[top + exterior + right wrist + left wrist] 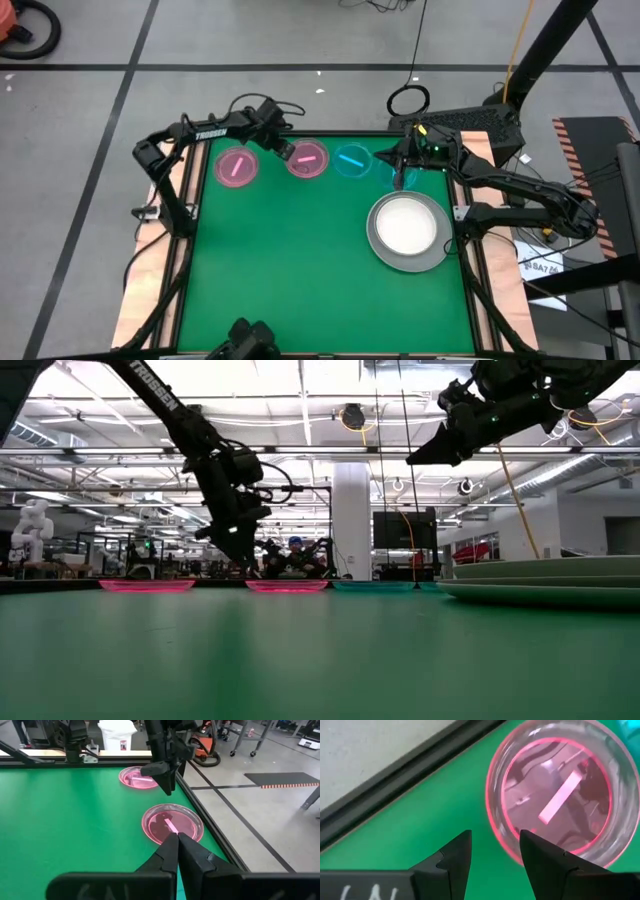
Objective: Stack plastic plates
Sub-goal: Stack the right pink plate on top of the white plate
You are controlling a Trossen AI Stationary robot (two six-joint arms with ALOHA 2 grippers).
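Observation:
Two small pink plates and a small blue plate lie flat in a row near the table's far edge. A second blue plate shows partly under my right gripper. A white plate lies on a grey plate in a stack at the right. My left gripper is open, low over the left rim of the right-hand pink plate, one finger over the rim and one outside it. My right gripper is shut on nothing and hangs high above the blue plates.
The table's raised black frame runs just behind the row of plates. The stack of larger plates fills the right side. The green mat's middle and near part holds nothing. Cables and a stand lie on the floor beyond the table.

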